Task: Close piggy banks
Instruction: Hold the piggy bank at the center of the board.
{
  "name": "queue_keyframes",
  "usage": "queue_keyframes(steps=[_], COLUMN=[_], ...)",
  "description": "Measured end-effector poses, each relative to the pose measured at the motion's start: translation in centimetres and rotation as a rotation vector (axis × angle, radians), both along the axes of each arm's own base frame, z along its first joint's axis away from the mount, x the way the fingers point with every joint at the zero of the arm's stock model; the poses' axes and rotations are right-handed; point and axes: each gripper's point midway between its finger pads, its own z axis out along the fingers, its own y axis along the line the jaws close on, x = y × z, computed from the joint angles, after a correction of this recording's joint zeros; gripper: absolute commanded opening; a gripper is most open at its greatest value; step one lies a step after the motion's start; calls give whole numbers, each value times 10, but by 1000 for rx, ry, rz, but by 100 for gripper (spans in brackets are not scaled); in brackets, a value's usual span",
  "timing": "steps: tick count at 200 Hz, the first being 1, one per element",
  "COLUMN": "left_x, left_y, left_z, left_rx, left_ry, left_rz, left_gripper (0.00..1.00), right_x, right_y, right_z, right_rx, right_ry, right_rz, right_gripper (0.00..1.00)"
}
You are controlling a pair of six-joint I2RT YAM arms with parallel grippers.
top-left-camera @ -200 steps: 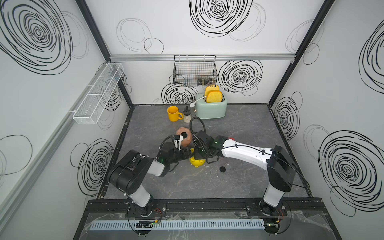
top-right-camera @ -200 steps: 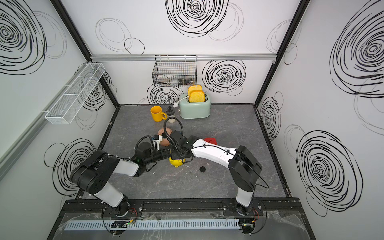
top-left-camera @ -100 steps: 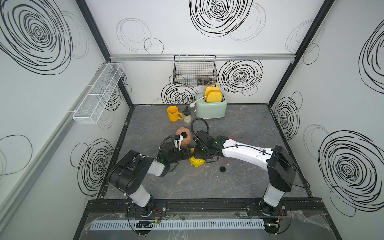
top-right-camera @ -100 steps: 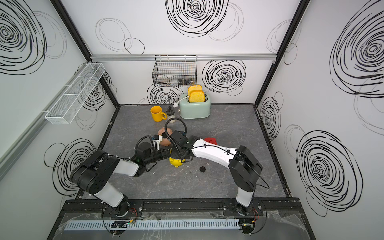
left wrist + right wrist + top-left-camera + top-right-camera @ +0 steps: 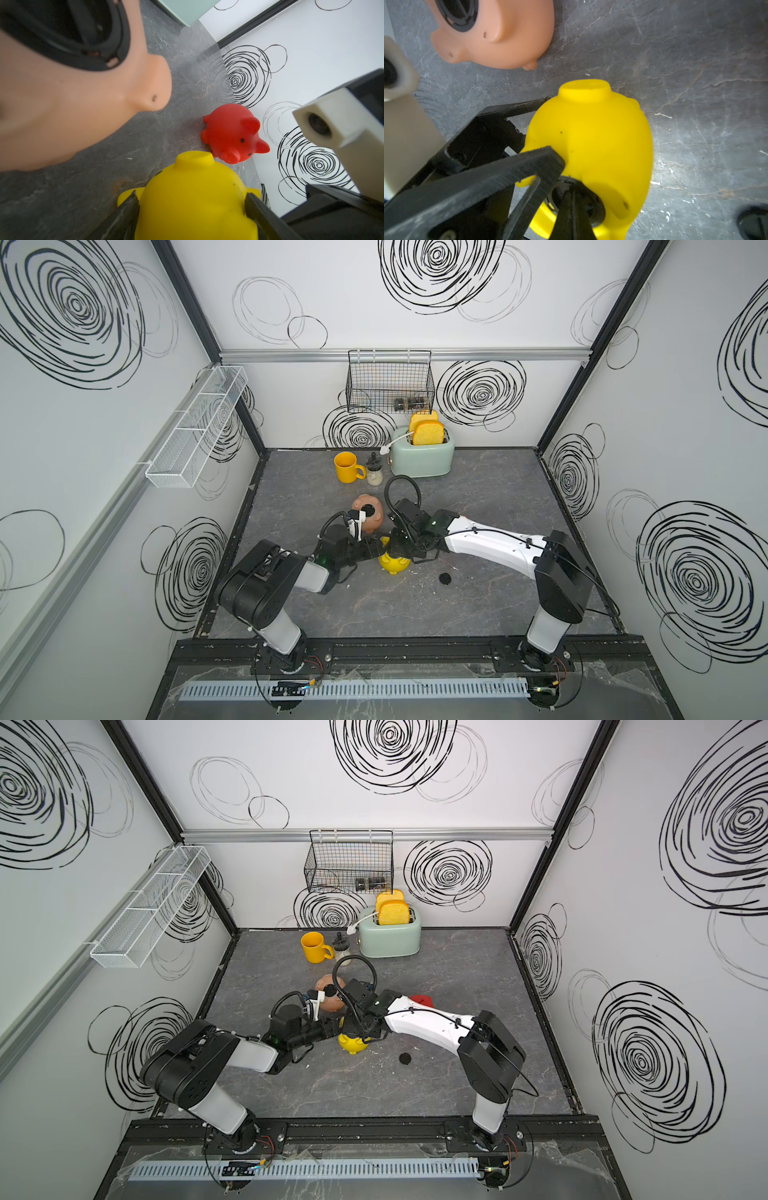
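The yellow piggy bank [image 5: 392, 565] [image 5: 352, 1045] [image 5: 195, 172] [image 5: 602, 135] lies mid-table, belly hole facing up. My left gripper [image 5: 191, 196] [image 5: 379, 549] is shut on its body, one finger pressed on each flank. My right gripper [image 5: 572, 197] [image 5: 400, 548] is shut, its tips pushed against a black plug [image 5: 593, 207] seated in that belly hole. Just behind lies the pale pink piggy bank [image 5: 368, 516] [image 5: 336, 1003] [image 5: 72, 108] [image 5: 508, 41], belly up, with a black plug in its hole. The red piggy bank [image 5: 422, 999] [image 5: 230, 133] stands on its feet behind my right arm.
A loose black plug [image 5: 445, 578] [image 5: 404, 1058] lies on the table in front of my right arm. At the back stand a yellow mug [image 5: 347, 466], a small jar [image 5: 374, 475] and a green toaster [image 5: 422, 456]. A wire basket [image 5: 390, 381] hangs on the back wall.
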Motion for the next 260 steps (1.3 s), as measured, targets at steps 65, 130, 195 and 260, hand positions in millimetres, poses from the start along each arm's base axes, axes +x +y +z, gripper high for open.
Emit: queue_keyframes(steps=[65, 130, 195, 260], left_x=[0, 0, 0, 0], left_y=[0, 0, 0, 0], left_z=[0, 0, 0, 0], left_rx=[0, 0, 1, 0], left_ry=[-1, -3, -4, -5], left_rz=[2, 3, 5, 5], left_gripper=[82, 82, 82, 82], right_x=[-1, -1, -1, 0], right_y=[-2, -2, -3, -10], right_z=[-1, 0, 2, 25], right_rx=[12, 17, 4, -62], right_ry=[9, 0, -13, -81], right_rz=[1, 11, 32, 48], right_gripper=[4, 7, 14, 22])
